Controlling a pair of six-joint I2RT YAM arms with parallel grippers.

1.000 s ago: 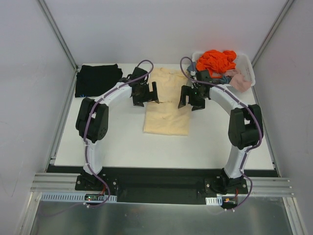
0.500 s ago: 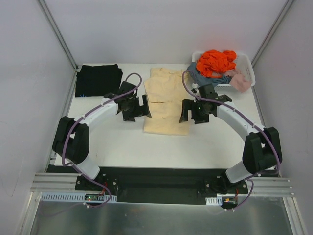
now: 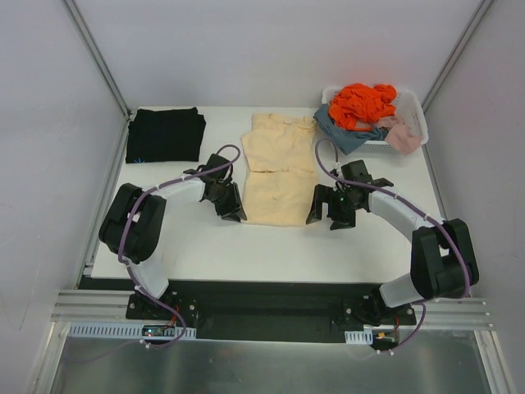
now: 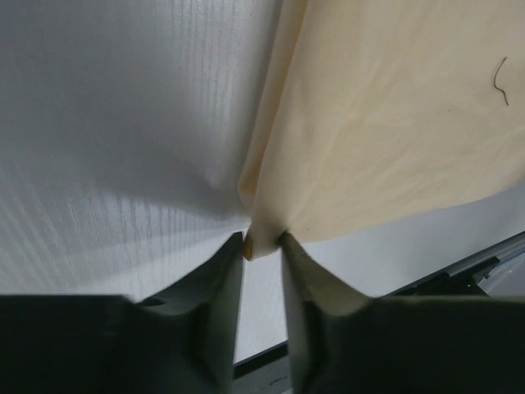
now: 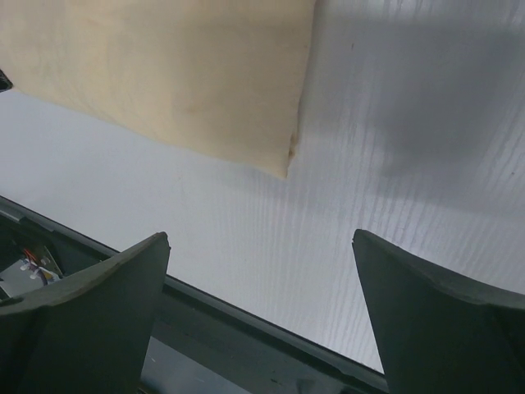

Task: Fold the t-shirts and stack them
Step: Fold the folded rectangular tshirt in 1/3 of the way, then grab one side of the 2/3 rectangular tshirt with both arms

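Note:
The pale cream-yellow t-shirt lies folded lengthwise in the middle of the white table. A black t-shirt lies folded at the back left. My left gripper is at the cream shirt's near left corner. In the left wrist view, the left gripper is shut on that corner of the cream cloth. My right gripper stands open just beside the near right corner. The right wrist view shows the right gripper with nothing between its fingers, the shirt's corner a little ahead of it.
A white slotted basket at the back right holds orange, grey-blue and pink clothes, some spilling over its front edge. The black base rail runs along the table's near edge, and grey walls close in both sides.
Both arms have drawn back from the shirt's middle to its near corners. The left gripper has closed on the near left corner. The right gripper has opened wider.

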